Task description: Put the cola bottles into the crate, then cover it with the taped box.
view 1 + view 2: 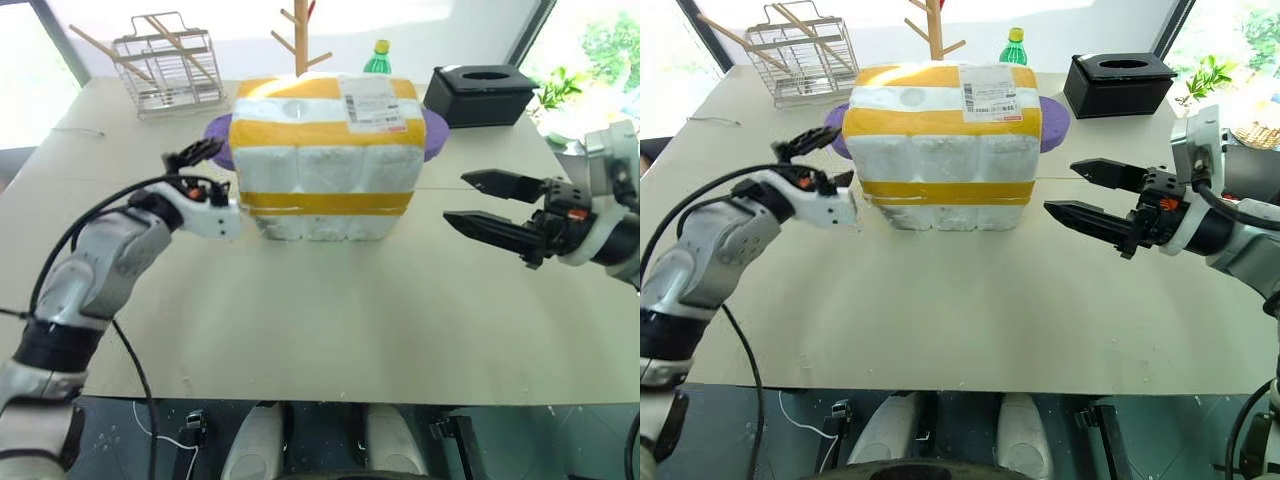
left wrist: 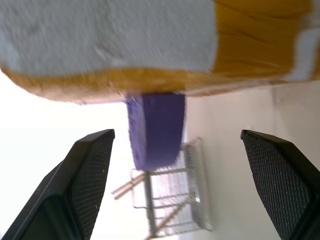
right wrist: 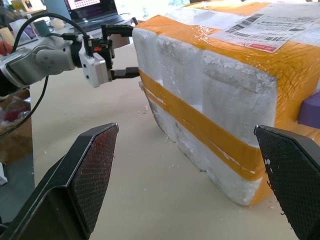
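The taped box, white foam with broad yellow bands and a shipping label on top, stands on the table. Its low white foot below the lower band may be the crate; I cannot tell for sure. The cola bottles are hidden. My left gripper is open beside the box's left end, its fingers pointing at it without holding it; the right wrist view shows it there. My right gripper is open and empty, a short way off the box's right end.
A purple plate pokes out behind the box on both sides. At the back stand a wire rack, a wooden peg stand, a green bottle and a black tissue box.
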Robot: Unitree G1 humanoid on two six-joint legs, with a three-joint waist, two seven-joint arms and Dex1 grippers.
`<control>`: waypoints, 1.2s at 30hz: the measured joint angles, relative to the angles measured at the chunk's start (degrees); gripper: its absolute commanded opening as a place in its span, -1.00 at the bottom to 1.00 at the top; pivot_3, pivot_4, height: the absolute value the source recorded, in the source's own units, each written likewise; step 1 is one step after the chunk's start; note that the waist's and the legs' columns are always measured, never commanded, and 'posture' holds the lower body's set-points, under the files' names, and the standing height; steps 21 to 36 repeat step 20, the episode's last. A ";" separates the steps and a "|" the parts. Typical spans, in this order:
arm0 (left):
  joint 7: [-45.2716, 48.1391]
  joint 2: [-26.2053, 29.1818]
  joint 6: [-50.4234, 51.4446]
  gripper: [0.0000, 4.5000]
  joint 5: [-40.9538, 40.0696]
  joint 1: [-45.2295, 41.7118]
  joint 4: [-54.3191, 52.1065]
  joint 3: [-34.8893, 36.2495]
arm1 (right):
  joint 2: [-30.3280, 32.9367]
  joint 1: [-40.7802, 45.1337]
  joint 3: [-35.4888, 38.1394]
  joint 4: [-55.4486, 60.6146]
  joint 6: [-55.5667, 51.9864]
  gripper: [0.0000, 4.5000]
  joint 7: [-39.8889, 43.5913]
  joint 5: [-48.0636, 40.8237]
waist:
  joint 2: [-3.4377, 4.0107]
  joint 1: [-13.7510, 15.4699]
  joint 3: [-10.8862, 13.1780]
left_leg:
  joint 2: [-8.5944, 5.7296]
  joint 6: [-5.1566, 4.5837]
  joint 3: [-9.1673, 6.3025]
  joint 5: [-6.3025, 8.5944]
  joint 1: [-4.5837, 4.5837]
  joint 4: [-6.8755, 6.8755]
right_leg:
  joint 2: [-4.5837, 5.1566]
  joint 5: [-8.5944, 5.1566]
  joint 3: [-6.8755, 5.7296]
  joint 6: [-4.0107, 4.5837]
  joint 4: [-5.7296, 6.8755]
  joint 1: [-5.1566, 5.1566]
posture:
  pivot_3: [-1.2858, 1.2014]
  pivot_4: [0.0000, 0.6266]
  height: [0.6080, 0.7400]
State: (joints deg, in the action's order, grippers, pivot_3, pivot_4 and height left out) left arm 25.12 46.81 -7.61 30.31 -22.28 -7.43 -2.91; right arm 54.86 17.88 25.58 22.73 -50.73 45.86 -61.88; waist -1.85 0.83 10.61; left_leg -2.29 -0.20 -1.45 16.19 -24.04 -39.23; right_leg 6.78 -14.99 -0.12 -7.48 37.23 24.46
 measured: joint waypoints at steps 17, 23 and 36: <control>34.49 14.90 64.39 0.87 -78.08 -2.95 -6.71 33.39 | 1.78 3.04 -0.22 -10.08 1.60 1.00 7.89 3.62 | 0.47 -1.77 0.01 | 0.08 0.00 0.04 0.00 0.68 0.11 | -0.21 -0.01 0.02 0.04 -0.03 -0.59 | 0.03 -0.52 1.00; 32.79 16.03 61.57 0.87 -74.03 -1.96 -2.07 32.40 | 1.77 3.02 -0.93 -10.31 1.64 1.00 8.99 4.59 | 0.48 -1.47 0.02 | 0.10 0.01 0.01 0.00 0.68 0.10 | -0.21 -0.01 0.01 0.04 -0.04 -0.64 | 0.03 -0.52 1.00; 32.79 16.03 61.57 0.87 -74.03 -1.96 -2.07 32.40 | 1.77 3.02 -0.93 -10.31 1.64 1.00 8.99 4.59 | 0.48 -1.47 0.02 | 0.10 0.01 0.01 0.00 0.68 0.10 | -0.21 -0.01 0.01 0.04 -0.04 -0.64 | 0.03 -0.52 1.00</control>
